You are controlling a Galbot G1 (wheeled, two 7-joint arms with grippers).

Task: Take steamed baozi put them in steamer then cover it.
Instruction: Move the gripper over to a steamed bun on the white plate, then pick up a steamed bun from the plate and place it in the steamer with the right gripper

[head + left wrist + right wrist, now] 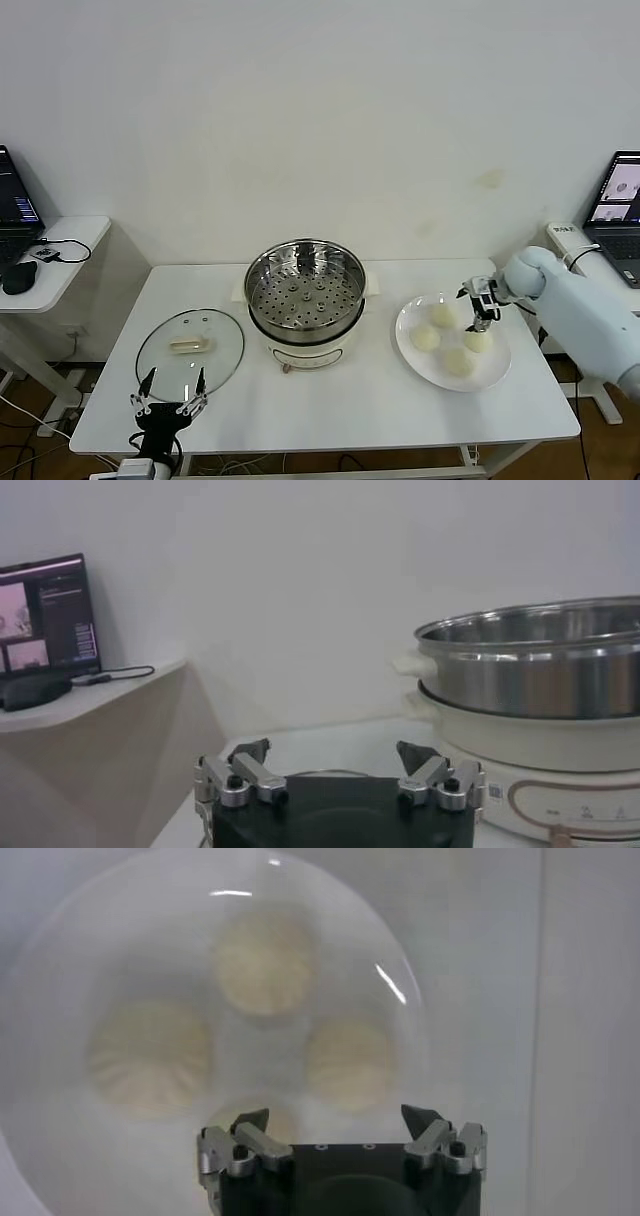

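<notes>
Several cream-white steamed baozi [426, 338] lie on a white plate [408, 350] at the table's right. My right gripper [480, 321] hangs open just above the plate, over the baozi on its right side [478, 342]. From the right wrist, the baozi [265, 960] sit below my right gripper [335, 1116], and nothing is between its fingers. The steamer [305, 290], a shiny steel basket with a perforated floor on a cream pot base, stands uncovered at the table's centre. My left gripper [173, 381] waits open at the front left edge; the left wrist view shows this gripper [335, 748] empty, with the steamer [540, 670] beyond.
A round glass lid [190, 348] with a cream handle lies flat on the table left of the steamer, just ahead of my left gripper. Side tables with laptops [622, 200] flank the work table. A white wall stands behind.
</notes>
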